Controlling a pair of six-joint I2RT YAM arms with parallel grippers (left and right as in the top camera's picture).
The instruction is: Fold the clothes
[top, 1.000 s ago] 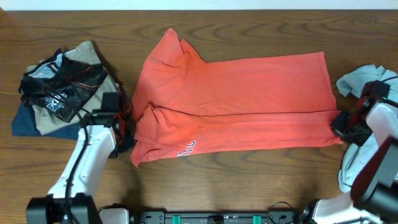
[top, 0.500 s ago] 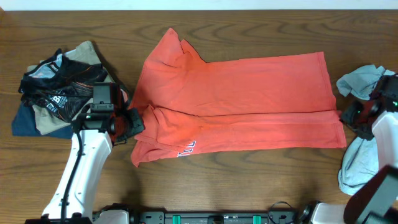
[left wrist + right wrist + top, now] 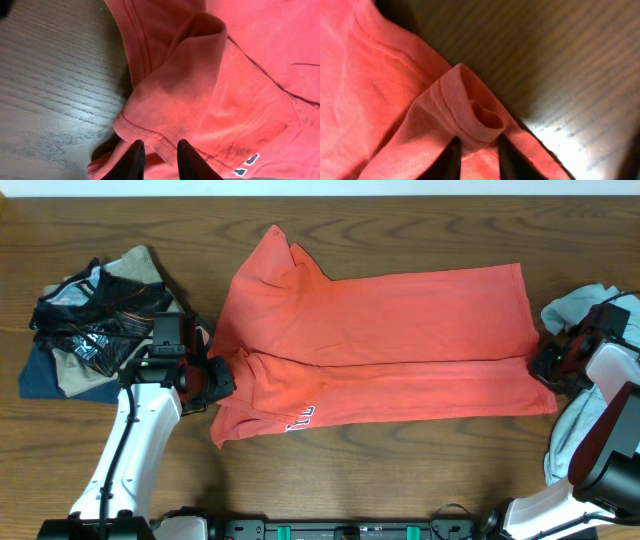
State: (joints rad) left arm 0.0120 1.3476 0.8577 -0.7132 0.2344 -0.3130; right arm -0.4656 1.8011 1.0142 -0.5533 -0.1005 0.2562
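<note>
The coral-red T-shirt (image 3: 400, 320) lies flat across the middle of the table, its front strip folded up, with a bit of white lettering showing at the lower left. My left gripper (image 3: 215, 376) is at the shirt's left sleeve. In the left wrist view, the left gripper (image 3: 161, 160) is part open above the sleeve, holding nothing. My right gripper (image 3: 547, 365) is at the shirt's right hem corner. In the right wrist view, the right gripper (image 3: 479, 160) is closing at a bunched loop of hem (image 3: 470, 117). The pale grey-blue shirt (image 3: 585, 305) lies crumpled at the right edge.
A pile of dark, tan and blue clothes (image 3: 95, 320) sits at the far left, just behind my left arm. More grey-blue cloth (image 3: 570, 445) lies under my right arm. Bare wood table (image 3: 400, 470) shows in front of the T-shirt.
My left gripper moved up and right over the sleeve edge. My right gripper drew back to the right, then returned to the hem corner and is closing to take hold of it.
</note>
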